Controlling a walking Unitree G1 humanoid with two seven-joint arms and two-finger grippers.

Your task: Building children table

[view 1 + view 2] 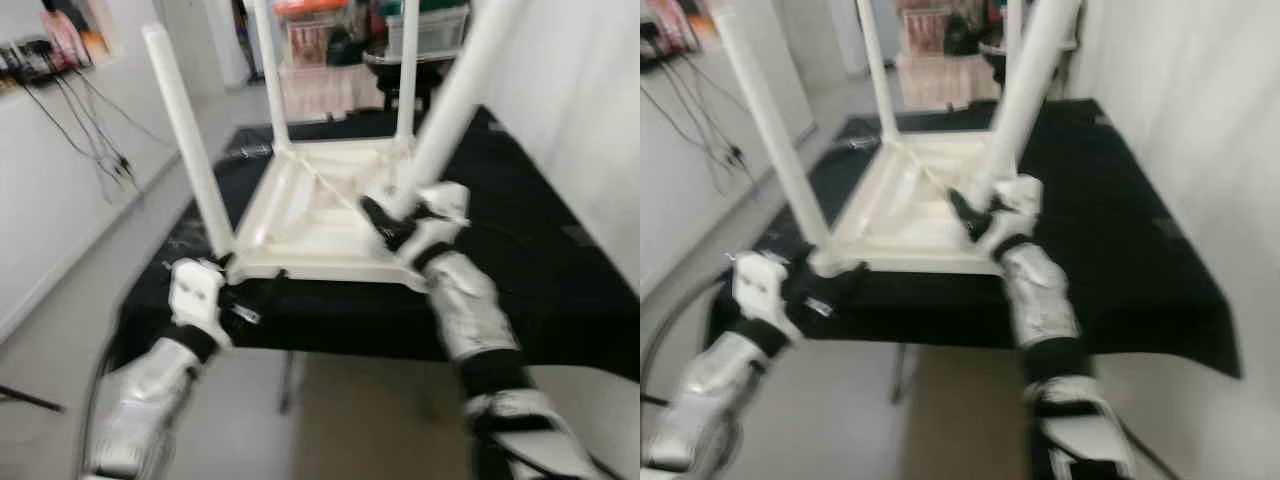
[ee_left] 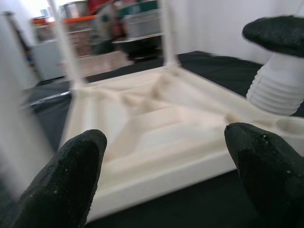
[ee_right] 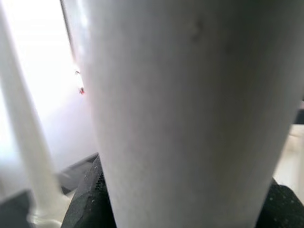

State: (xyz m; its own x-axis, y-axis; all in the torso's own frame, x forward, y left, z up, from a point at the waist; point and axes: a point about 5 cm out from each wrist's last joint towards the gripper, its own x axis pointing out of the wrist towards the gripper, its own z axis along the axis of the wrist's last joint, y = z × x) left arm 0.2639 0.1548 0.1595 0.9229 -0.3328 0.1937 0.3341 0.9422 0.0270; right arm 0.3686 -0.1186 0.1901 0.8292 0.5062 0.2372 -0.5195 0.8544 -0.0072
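A white children's table [image 1: 320, 215] lies upside down on a black-covered worktop [image 1: 560, 260]. Three white legs stand upright in its corners: near left [image 1: 190, 140], far left [image 1: 270, 75] and far right [image 1: 407, 70]. My right gripper [image 1: 390, 220] is shut on the low end of a fourth leg [image 1: 455, 100], which leans to the right over the near right corner. Its ribbed end [image 2: 278, 90] sits beside a round socket [image 2: 289, 126]. This leg [image 3: 190, 114] is close up in the right wrist view. My left gripper [image 2: 166, 156] is open at the near left corner, with nothing between its fingers [image 2: 71, 171].
A white wall runs close along the right side of the worktop. Cables [image 1: 90, 130] hang on the left wall. Storage bins [image 1: 320, 30] and clutter stand at the back. Bare floor [image 1: 60, 330] lies to the left and in front.
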